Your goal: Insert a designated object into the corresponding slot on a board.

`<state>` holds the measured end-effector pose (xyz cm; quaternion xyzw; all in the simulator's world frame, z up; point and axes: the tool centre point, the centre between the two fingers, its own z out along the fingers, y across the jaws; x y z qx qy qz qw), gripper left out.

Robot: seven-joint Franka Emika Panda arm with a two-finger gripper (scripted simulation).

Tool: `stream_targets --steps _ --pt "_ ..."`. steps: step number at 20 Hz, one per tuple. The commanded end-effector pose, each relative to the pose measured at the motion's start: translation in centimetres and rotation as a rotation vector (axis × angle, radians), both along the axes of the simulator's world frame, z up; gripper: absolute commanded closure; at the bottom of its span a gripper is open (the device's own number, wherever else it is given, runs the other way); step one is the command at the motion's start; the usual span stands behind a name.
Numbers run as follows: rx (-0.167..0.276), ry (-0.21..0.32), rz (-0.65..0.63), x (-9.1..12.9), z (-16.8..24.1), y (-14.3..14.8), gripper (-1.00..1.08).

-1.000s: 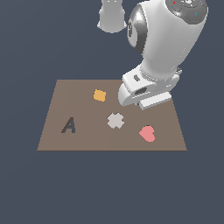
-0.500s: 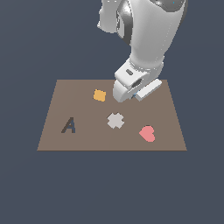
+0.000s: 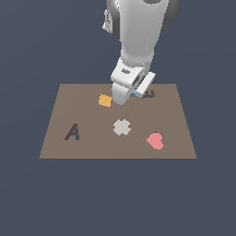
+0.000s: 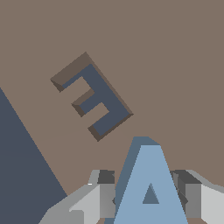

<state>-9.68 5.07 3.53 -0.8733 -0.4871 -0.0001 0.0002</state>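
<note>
In the wrist view the light-blue A-shaped block (image 4: 150, 183) sits between my two grey fingers (image 4: 105, 197), held above the brown board (image 4: 166, 57); my gripper (image 4: 146, 197) is shut on it. In the exterior view my gripper (image 3: 133, 93) hangs over the board's far middle, and only a sliver of the blue block (image 3: 134, 93) shows under the hand. The A-shaped slot (image 3: 72, 132) lies at the board's (image 3: 60, 147) near side, toward the exterior view's left, well apart from the gripper.
A dark E-shaped recess (image 4: 92, 97) lies just beyond the block in the wrist view and shows beside the hand (image 3: 148, 94). An orange square (image 3: 105, 100), a pale grey cross (image 3: 121, 127) and a pink heart (image 3: 155, 140) rest on the board.
The arm has swung toward the exterior view's left, carrying the gripper from the board's far right toward its far middle, near the orange square. The shapes on the board have not moved.
</note>
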Motion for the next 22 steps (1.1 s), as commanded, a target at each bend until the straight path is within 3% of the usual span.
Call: stream_targets --steps 1,11,22 --pt "0.0 -0.001 0.085 -0.5 0.0 -1.1 1.08" --pt "0.0 -0.001 0.401 -1.3 0.1 -5.8 1.08" --pt "-0.001 -0.002 0.739 -0.5 0.2 -10.8 1.08"
